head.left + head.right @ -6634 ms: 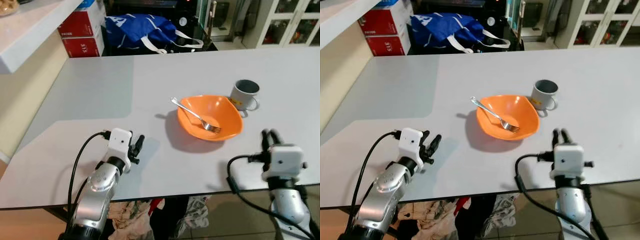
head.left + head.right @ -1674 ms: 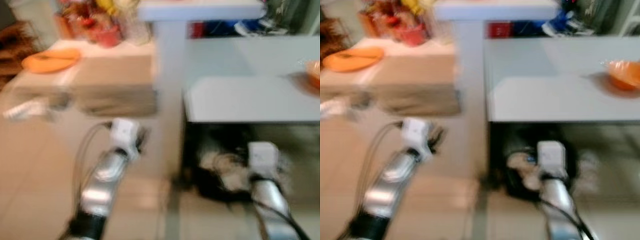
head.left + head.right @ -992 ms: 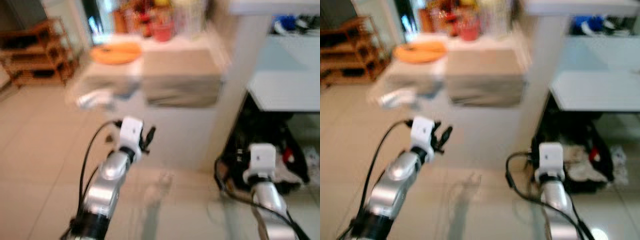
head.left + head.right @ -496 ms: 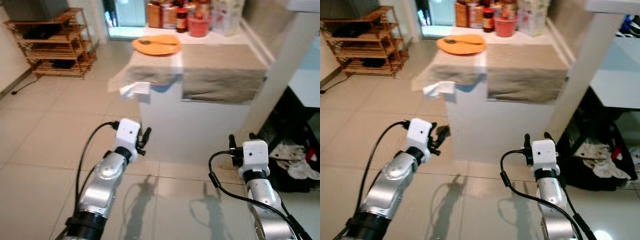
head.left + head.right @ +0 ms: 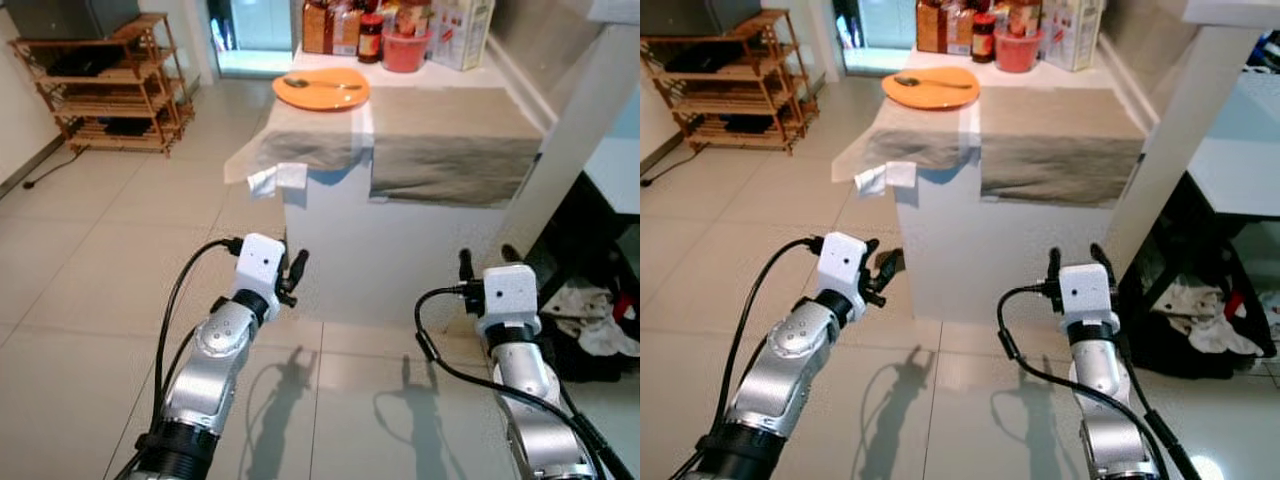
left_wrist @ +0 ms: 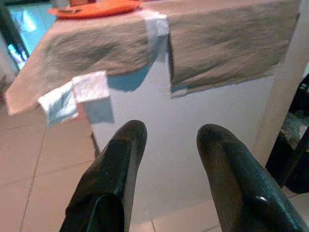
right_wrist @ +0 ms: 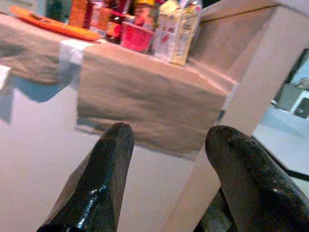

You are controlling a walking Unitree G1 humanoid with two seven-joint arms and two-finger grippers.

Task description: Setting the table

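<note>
The left gripper (image 6: 166, 159) hangs over the tiled floor (image 5: 90, 270), its 2 fingers (image 6: 123, 159) apart with nothing between them, aimed at the white front of a counter (image 5: 400, 260). The right gripper (image 7: 166, 164) is held level with it further right, fingers likewise spread and empty, touching nothing.

At the far left a wooden rack (image 5: 100, 75) stands against the wall. The counter ahead is draped with 2 grey-brown cloths (image 5: 455, 145), their edges hanging over the front; a white rag (image 5: 280, 180) dangles below the left cloth. On the counter's far left part sits an orange plate (image 5: 321, 90) with a spoon (image 5: 310, 83) lying on it. Behind it are jars and cartons (image 5: 1015, 30), their labels too small to read. Right of the counter rises a white pillar (image 5: 1160, 150), then a pale table edge (image 5: 1240, 160), cut off by the frame, with crumpled laundry (image 5: 600, 320) in the dark space beneath.
</note>
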